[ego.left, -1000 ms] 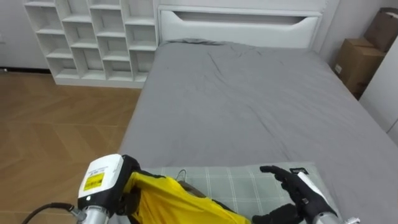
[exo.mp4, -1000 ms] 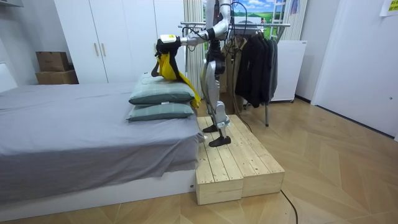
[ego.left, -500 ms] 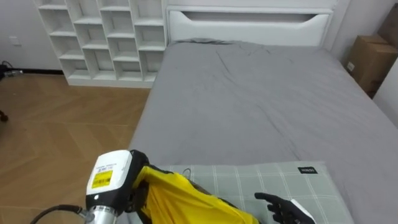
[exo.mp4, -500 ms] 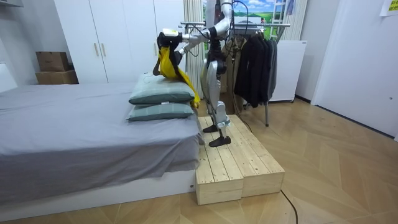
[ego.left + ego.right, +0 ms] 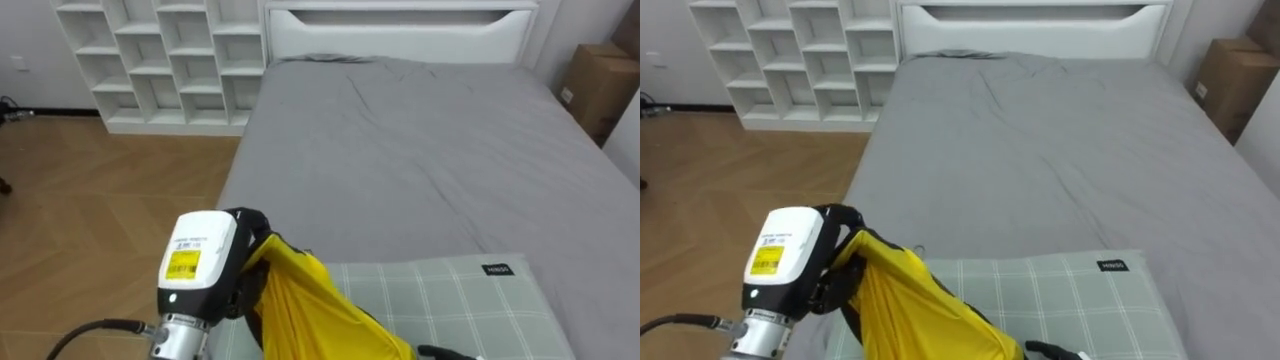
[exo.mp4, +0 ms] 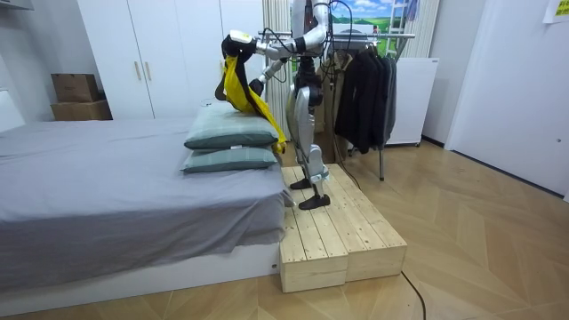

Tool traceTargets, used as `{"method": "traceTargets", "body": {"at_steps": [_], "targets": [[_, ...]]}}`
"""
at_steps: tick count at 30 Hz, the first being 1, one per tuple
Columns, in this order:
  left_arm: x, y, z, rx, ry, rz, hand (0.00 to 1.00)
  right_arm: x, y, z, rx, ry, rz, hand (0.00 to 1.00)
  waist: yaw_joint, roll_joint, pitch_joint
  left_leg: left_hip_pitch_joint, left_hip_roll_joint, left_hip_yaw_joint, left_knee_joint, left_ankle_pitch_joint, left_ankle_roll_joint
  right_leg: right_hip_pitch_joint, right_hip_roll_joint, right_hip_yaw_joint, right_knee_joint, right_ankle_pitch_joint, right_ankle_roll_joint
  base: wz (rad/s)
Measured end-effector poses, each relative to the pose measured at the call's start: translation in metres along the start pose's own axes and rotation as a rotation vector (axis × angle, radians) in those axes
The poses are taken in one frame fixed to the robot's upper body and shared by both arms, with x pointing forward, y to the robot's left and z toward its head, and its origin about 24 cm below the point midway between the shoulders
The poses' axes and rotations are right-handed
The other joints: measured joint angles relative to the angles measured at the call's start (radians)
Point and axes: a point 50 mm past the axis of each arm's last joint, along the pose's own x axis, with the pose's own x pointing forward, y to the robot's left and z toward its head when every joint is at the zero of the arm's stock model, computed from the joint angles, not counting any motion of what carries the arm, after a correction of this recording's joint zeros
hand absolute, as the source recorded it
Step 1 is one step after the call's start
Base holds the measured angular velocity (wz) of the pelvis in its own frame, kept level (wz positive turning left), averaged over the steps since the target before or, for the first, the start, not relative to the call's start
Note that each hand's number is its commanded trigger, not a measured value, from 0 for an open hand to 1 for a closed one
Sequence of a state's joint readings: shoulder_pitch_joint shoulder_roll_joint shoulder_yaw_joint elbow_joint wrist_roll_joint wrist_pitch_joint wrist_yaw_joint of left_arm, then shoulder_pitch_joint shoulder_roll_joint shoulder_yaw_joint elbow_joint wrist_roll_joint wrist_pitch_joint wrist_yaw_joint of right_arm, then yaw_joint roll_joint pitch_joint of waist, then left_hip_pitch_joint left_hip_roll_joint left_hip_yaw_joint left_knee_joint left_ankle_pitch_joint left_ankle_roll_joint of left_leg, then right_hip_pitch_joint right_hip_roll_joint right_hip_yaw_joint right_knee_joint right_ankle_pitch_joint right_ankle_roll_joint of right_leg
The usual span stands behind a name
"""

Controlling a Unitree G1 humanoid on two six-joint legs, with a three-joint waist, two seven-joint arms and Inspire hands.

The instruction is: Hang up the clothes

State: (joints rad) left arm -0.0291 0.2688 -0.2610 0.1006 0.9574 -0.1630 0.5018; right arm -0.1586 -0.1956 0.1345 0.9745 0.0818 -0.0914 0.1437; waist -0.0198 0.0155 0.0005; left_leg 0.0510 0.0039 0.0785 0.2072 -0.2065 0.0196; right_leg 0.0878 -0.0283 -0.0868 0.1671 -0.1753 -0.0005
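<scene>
Ahead, a grey bed (image 5: pixel 400 150) runs to a white headboard (image 5: pixel 400 18), with white cubby shelves (image 5: pixel 160 60) past its left edge. At the near edge, the left hand (image 5: pixel 246 228) is clenched on a yellow garment (image 5: pixel 310 315), held above a checked pillow (image 5: pixel 450 300). The right hand (image 5: pixel 440 352) shows low down; I cannot tell its state.

Garment (image 5: pixel 315 315): yellow with black parts. Left hand (image 5: pixel 243 290): black with a white back. Bed (image 5: pixel 420 150): plain grey cover, white headboard (image 5: pixel 400 25). Pillow (image 5: pixel 460 300), on the bed's near end: pale green, thin light check. Shelf (image 5: pixel 160 60), beside the bed's headboard end: white. Floor (image 5: pixel 90 200), on the bed's left: brown wood, herringbone pattern. Boxes (image 5: pixel 597 85), on the bed's right: brown. Platform (image 6: pixel 333 236), against the bed's pillow end: pale unpainted planks. Clothes (image 6: pixel 364 89), beyond the platform from the bed: black and dark grey. Wardrobe (image 6: pixel 160 53), behind the bed in the room view: white.
</scene>
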Motion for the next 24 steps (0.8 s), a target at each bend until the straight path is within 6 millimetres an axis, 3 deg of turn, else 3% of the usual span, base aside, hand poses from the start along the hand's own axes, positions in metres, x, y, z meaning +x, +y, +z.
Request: {"method": "traceTargets", "body": {"at_steps": [3, 10, 15, 24], "targets": [[0.001, 0.003, 0.008, 0.007, -0.057, 0.007, 1.00, 0.000, 0.000, -0.001, 0.000, 0.000, -0.002, 0.00, -0.002, 0.008, -0.0046, 0.005, 0.000, 0.000, -0.003, 0.000, 0.000, 0.003, 0.000, 0.000, 0.000, 0.000, 0.000, -0.01], [0.002, 0.006, 0.020, 0.016, -0.157, 0.018, 1.00, 0.000, -0.001, -0.004, 0.004, 0.001, -0.011, 0.00, -0.006, 0.011, -0.0029, 0.013, -0.001, 0.000, -0.003, 0.000, 0.000, 0.018, -0.001, -0.004, -0.013, 0.000, 0.000, 0.00], [0.000, 0.005, 0.023, 0.010, -0.194, 0.017, 1.00, -0.002, -0.004, -0.008, 0.048, -0.004, -0.033, 0.00, -0.008, 0.021, 0.0035, 0.014, -0.001, 0.000, -0.003, 0.000, 0.000, 0.023, -0.001, -0.011, -0.015, 0.000, 0.001, 0.03], [-0.006, 0.005, 0.028, 0.022, -0.247, 0.001, 1.00, -0.002, -0.007, -0.008, 0.060, -0.008, -0.045, 0.00, -0.013, 0.017, 0.0064, 0.013, -0.002, -0.013, -0.003, 0.000, 0.000, 0.025, -0.003, -0.018, -0.015, 0.000, 0.001, 0.01]]}}
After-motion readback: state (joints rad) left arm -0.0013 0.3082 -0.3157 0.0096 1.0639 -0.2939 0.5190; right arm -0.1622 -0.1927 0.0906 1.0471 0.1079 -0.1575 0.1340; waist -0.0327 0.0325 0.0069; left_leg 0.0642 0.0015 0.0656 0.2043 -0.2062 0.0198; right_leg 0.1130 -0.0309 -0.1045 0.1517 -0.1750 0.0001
